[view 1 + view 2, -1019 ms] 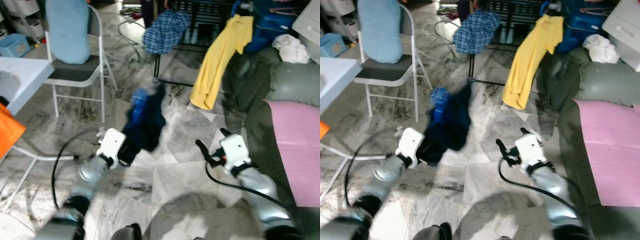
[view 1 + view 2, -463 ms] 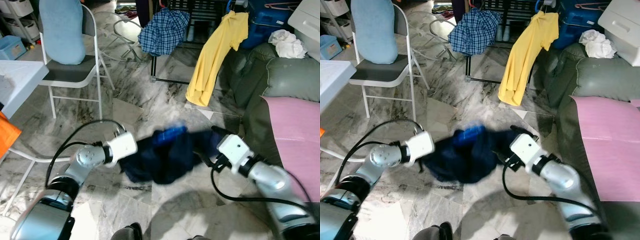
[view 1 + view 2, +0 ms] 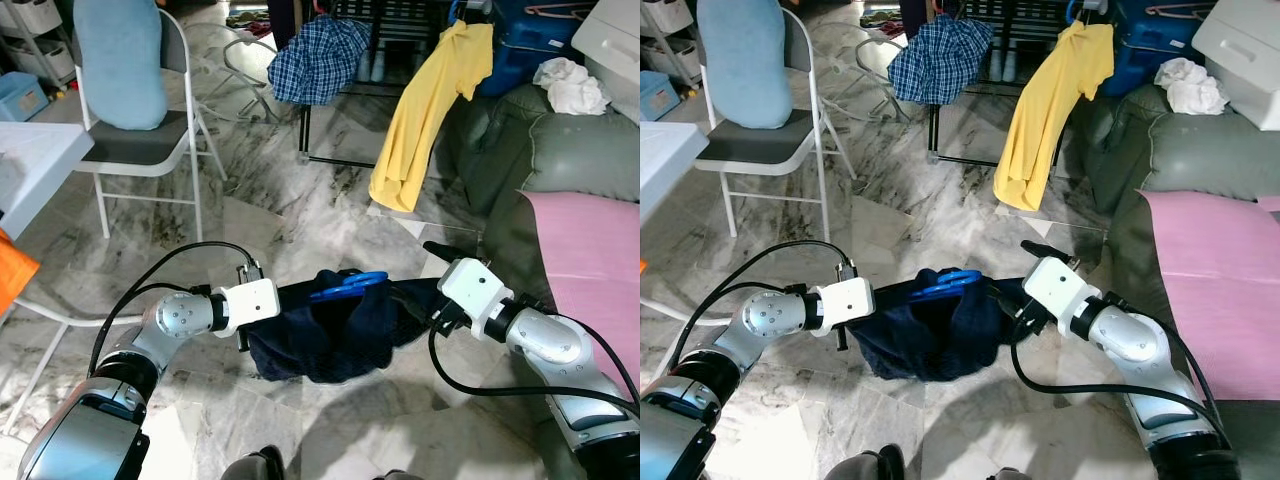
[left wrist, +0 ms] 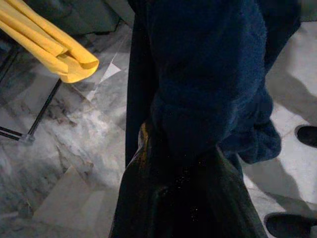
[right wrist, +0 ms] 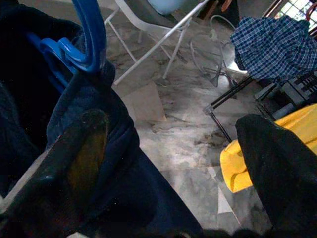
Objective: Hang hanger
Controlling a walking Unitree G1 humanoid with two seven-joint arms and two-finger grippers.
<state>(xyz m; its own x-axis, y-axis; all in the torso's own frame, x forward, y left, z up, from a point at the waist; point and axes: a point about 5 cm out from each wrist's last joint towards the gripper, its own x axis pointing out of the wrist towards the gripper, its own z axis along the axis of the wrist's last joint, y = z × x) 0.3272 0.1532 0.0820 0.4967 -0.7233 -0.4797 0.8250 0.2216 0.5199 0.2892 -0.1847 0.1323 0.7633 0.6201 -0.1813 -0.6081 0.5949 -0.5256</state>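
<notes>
I hold the navy garment (image 3: 330, 330) with its blue hanger (image 3: 348, 285) between left gripper (image 3: 262, 302), clamped on the cloth, and right gripper (image 3: 432, 300), fingers spread, below the yellow shirt (image 3: 430, 110).

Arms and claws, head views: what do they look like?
Both arms are silver metal with rounded joints. Each ends in a white boxy wrist block, left claw and right claw, with long black fingers. A black cable loops along each arm.

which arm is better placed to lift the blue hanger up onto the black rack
Probably the right. Its tool sits beside the blue plastic hanger and nearer the black metal rack. The left tool grips the dark navy fleece garment.
</notes>
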